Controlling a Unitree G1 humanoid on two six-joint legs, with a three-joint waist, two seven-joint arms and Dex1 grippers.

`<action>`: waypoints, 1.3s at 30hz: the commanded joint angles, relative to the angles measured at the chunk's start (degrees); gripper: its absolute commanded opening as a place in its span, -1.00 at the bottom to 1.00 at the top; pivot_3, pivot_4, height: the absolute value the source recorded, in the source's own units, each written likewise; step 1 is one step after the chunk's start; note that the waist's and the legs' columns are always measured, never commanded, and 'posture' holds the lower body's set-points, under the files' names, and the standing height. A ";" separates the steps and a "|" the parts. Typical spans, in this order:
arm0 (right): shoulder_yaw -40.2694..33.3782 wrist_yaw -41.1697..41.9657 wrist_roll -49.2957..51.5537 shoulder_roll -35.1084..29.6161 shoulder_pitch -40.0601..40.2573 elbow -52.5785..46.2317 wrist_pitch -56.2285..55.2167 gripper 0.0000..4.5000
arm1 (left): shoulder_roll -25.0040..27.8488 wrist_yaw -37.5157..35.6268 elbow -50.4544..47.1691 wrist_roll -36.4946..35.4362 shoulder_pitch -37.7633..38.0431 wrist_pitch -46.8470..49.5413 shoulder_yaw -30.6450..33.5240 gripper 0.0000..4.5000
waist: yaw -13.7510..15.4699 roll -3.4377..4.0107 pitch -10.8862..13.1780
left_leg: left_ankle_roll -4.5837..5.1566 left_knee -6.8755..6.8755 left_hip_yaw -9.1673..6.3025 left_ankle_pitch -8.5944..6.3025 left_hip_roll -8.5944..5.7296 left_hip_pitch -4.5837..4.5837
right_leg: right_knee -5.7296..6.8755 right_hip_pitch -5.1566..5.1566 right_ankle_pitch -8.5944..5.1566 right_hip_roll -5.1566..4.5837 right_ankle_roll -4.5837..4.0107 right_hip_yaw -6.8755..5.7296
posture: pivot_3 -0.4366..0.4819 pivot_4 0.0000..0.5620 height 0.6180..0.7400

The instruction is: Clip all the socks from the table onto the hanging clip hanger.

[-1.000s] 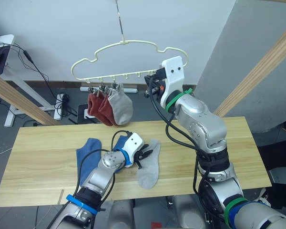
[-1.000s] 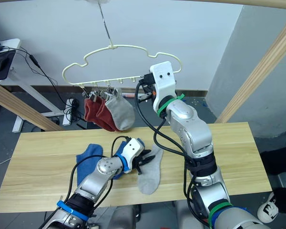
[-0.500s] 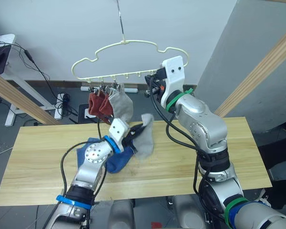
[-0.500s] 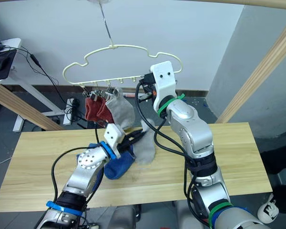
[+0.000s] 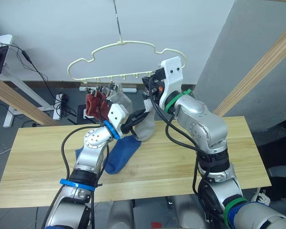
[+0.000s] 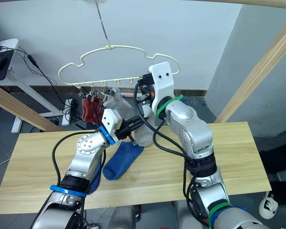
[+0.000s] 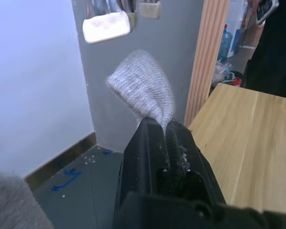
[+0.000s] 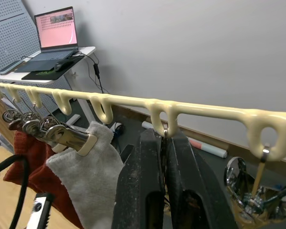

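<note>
The pale plank table (image 5: 219,157) lies below the left gripper (image 5: 139,116), which pinches a ribbed grey sock (image 5: 146,128); right gripper (image 8: 163,143) pinches a silver clip (image 8: 165,134) of the clip hanger (image 5: 128,44).

Two dark red socks (image 5: 91,106), two grey socks (image 5: 145,128), two blue socks (image 5: 121,153), one clip hanger (image 5: 128,45), one desk (image 5: 238,152).

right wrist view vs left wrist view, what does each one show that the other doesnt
The right wrist view alone has the clip hanger's pale loops, the right gripper shut on one loop's wire, the silver clips, a clipped grey sock, dark red socks and a laptop. The left wrist view alone has the left gripper shut on a second grey sock, with the table beside it. Both share a pale wall.
</note>
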 commanded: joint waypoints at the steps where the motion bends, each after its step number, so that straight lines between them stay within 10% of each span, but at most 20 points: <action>1: -0.09 0.11 1.33 0.33 0.06 -3.09 0.39 -1.00 | 0.01 -0.78 0.01 -1.24 -2.16 -1.83 0.98 -0.99 | -0.04 0.00 0.00 | 0.00 0.00 -0.01 0.00 0.00 0.00 | 0.00 0.00 0.00 0.00 0.00 -0.01 | -0.41 0.16 0.69; 18: 0.22 0.57 1.36 0.24 0.26 -2.71 0.19 -1.00 | 0.23 1.41 2.46 -0.90 -5.23 -4.95 2.79 -0.99 | -0.46 0.00 0.00 | 0.00 0.00 -0.02 0.00 0.00 -0.01 | 0.00 0.00 0.00 0.00 0.00 -0.02 | -0.38 0.17 0.69; 24: -0.23 0.18 1.39 0.54 0.26 -2.50 -0.15 -0.13 | -0.03 2.50 2.17 -0.79 -5.32 -4.52 2.70 -1.00 | -0.46 0.00 0.00 | 0.00 0.00 -0.03 0.00 0.00 -0.01 | 0.00 0.00 0.00 0.00 -0.01 -0.02 | -0.38 0.17 0.69; 28: -0.44 -0.16 1.31 0.46 0.30 -2.73 0.09 -0.13 | 0.24 2.28 1.64 -1.36 -4.64 -2.13 2.46 -1.00 | -0.47 0.00 0.00 | 0.00 0.00 -0.04 0.00 0.00 -0.01 | 0.01 0.00 0.00 0.00 0.00 -0.02 | -0.38 0.17 0.69; 36: 0.15 0.96 2.00 -1.45 1.62 -6.75 1.74 -0.11 | 2.26 0.84 -2.64 -1.22 -1.20 4.15 1.44 -0.03 | -0.52 0.00 0.00 | 0.00 -0.01 -0.04 0.00 0.00 -0.01 | 0.01 0.00 0.00 0.00 0.00 -0.02 | -0.37 0.13 0.69; 39: 0.41 1.77 2.93 -3.45 2.73 -9.63 3.56 -0.11 | 3.68 -1.33 -6.76 -3.27 1.19 8.76 1.63 -0.03 | -0.54 0.00 0.00 | 0.00 0.00 -0.05 0.00 0.00 -0.02 | 0.01 0.00 0.00 0.00 0.00 -0.02 | -0.37 0.12 0.69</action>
